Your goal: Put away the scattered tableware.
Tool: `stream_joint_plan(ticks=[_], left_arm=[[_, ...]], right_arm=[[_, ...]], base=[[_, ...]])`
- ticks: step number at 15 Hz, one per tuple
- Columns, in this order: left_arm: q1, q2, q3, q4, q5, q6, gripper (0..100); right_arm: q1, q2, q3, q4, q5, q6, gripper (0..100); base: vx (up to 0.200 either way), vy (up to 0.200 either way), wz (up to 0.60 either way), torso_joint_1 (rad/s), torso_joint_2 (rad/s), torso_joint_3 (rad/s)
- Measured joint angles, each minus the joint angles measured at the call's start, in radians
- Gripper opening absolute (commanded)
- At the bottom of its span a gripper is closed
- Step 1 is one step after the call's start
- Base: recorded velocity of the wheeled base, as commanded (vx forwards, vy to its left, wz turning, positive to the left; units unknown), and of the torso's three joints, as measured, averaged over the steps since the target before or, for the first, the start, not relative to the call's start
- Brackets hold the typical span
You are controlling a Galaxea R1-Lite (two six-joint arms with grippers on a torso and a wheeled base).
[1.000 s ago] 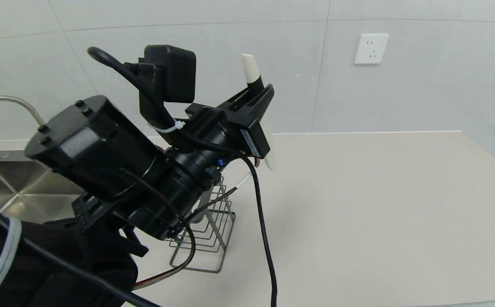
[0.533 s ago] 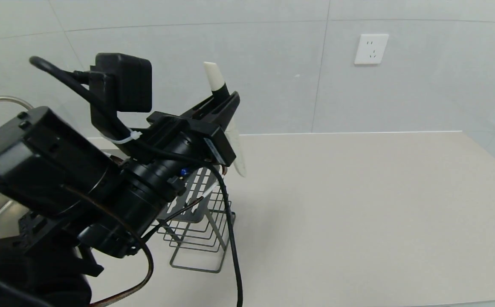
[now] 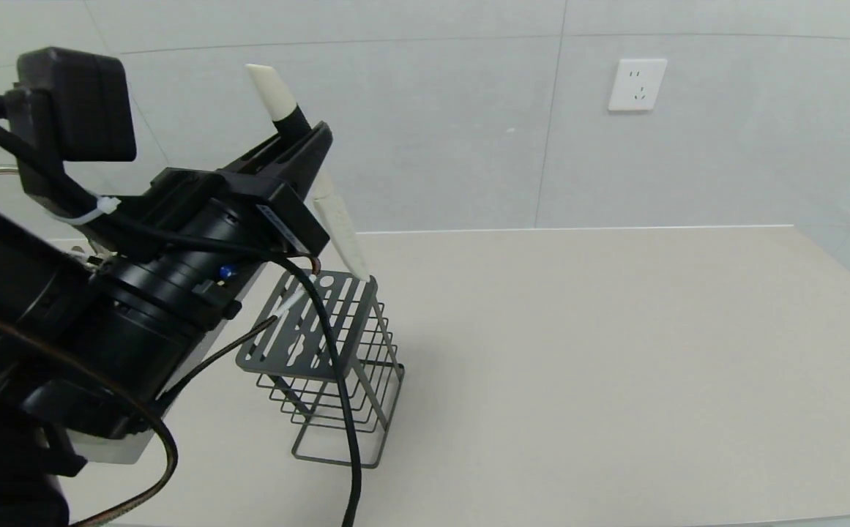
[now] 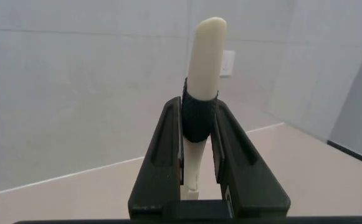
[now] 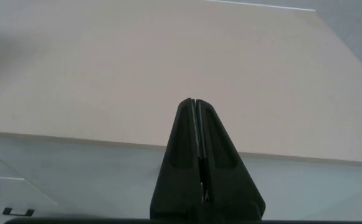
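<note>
The beige countertop spreads out in front of me, pale and matte, and meets the grey tiled wall along a straight back edge. Its plain surface also shows below my right wrist and beyond my left one. One wire cutlery rack stands upright on it, over toward my left, its rectangular base frame flat on the counter. A dark slotted plate caps the rack, lying level above the base.
</note>
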Motion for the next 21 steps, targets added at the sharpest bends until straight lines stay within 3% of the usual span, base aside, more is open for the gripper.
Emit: stream_joint_plan(ticks=[6,14,21], left_arm=[[0.038,0.013,-0.006,0.0,0.016,0.025,0],[-0.008,0.006,0.041,-0.002,0.018,0.027,0],[-0.011,0.013,0.046,-0.002,0.049,0.027,0]], right_arm=[[0.0,0.0,0.0,0.002,-0.003,0.007,0],[0.0,0.0,0.0,0.004,-0.003,0.01,0],[0.0,0.0,0.0,0.004,-0.003,0.011,0]], base=[[0.0,0.0,0.0,0.0,0.0,0.0],[0.0,0.0,0.0,0.0,0.0,0.0],[0.0,0.0,0.0,0.0,0.0,0.0]])
